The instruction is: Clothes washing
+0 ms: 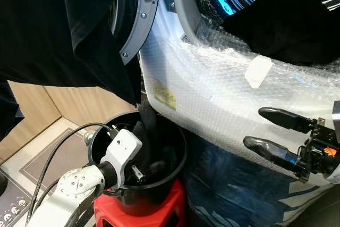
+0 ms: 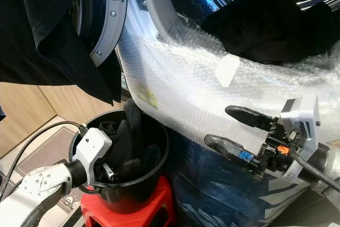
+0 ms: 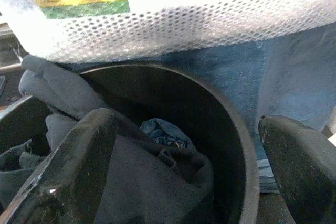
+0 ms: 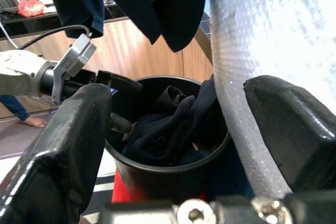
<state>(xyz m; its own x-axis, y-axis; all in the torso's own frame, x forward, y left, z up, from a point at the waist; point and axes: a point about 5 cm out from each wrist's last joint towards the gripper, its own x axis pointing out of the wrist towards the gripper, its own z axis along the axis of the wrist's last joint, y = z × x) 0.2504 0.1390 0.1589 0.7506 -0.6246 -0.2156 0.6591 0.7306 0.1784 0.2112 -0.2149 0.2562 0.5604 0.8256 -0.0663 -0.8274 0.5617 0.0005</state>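
Bubble-wrapped washing machine (image 1: 212, 89) up front, door open, dark garment (image 1: 287, 30) spilling from its drum. Below, black bucket (image 1: 175, 168) of dark clothes (image 4: 168, 129) on a red stool (image 1: 170, 206). Left gripper (image 3: 184, 171) at the bucket's rim, fingers spread; right gripper (image 1: 265, 128) beside the machine, fingers apart, empty.

Bright daylight is thrown on the bubble wrap (image 1: 223, 94), which is blown out in the left wrist view; nearby gripper fingers (image 3: 68, 177) are blurred.

Glossy black plastic bucket (image 1: 175, 168), matt dark cloth clothes (image 1: 146, 147), bubble wrap (image 1: 223, 89)
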